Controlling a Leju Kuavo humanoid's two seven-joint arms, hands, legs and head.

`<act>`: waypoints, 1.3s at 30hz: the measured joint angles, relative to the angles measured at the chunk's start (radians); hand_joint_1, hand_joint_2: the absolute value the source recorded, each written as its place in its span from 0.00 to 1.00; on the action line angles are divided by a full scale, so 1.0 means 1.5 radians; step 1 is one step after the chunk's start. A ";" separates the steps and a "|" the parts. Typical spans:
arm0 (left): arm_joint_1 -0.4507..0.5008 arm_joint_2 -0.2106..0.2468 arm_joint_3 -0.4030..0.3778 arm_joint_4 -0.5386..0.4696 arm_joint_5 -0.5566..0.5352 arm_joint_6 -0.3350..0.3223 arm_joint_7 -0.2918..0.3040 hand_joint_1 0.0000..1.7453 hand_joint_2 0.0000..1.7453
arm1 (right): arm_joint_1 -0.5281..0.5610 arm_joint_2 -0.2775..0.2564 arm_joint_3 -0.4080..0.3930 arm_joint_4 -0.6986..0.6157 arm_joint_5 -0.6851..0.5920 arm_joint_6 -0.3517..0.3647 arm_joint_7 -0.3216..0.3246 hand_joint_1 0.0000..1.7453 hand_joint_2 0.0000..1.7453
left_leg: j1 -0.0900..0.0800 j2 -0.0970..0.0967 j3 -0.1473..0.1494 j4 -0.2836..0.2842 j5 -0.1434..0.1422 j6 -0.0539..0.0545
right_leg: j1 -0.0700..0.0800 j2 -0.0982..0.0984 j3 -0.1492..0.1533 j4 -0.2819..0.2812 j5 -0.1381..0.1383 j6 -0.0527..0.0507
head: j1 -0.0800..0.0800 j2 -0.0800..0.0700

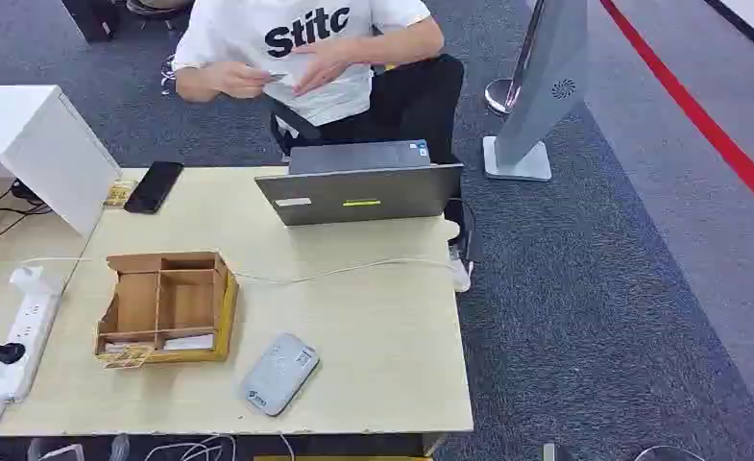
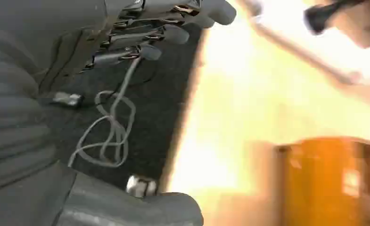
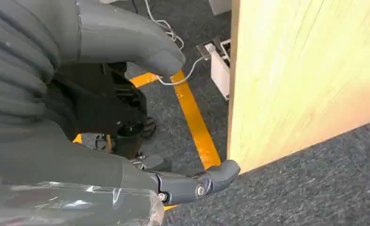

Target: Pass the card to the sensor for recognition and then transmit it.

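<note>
The card (image 1: 275, 76) is held by the person (image 1: 305, 48) seated at the far side of the table (image 1: 373, 327), between that person's two hands, well apart from the robot. The sensor (image 1: 279, 374), a grey rounded reader, lies flat near the table's near edge, just right of the cardboard organizer (image 1: 166, 305). A white cable (image 1: 353, 269) runs across the table between the organizer and the laptop (image 1: 358, 187). A black phone (image 1: 154, 185) lies at the far left, and a white power strip (image 1: 22, 331) sits along the left edge. The left hand (image 2: 140, 94) is below the table edge, fingers close together, holding nothing, above loose cables on the floor. The right hand (image 3: 140, 117) is beside the table's near right corner, thumb and fingers apart, holding nothing.
</note>
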 joint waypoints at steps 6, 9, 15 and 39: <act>0.026 -0.006 -0.057 -0.120 -0.073 0.047 -0.022 0.00 1.00 | -0.015 0.010 -0.019 0.004 0.012 0.000 -0.011 0.00 1.00 | 0.000 0.000 0.000 0.000 0.000 0.000 | 0.000 0.000 0.000 0.000 0.000 0.000 | 0.000 0.000; 0.037 -0.006 -0.088 -0.171 -0.113 0.069 -0.032 0.00 1.00 | -0.022 0.015 -0.028 0.006 0.018 0.001 -0.014 0.00 1.00 | 0.000 0.000 0.000 0.000 0.000 0.000 | 0.000 0.000 0.000 0.000 0.000 0.000 | 0.000 0.000; 0.048 0.006 -0.144 -0.250 -0.226 0.111 -0.043 0.00 1.00 | -0.035 0.022 -0.042 0.012 0.031 0.002 -0.022 0.00 1.00 | 0.000 0.000 0.000 0.000 0.000 0.000 | 0.000 0.000 0.000 0.000 0.000 0.000 | 0.000 0.000; -0.146 0.186 -0.244 -0.222 -0.685 0.122 0.150 0.00 1.00 | -0.094 0.036 -0.074 0.047 0.065 0.029 0.003 0.00 1.00 | 0.000 0.001 0.000 0.000 0.002 -0.001 | 0.000 0.000 -0.001 0.001 0.002 -0.002 | 0.000 0.000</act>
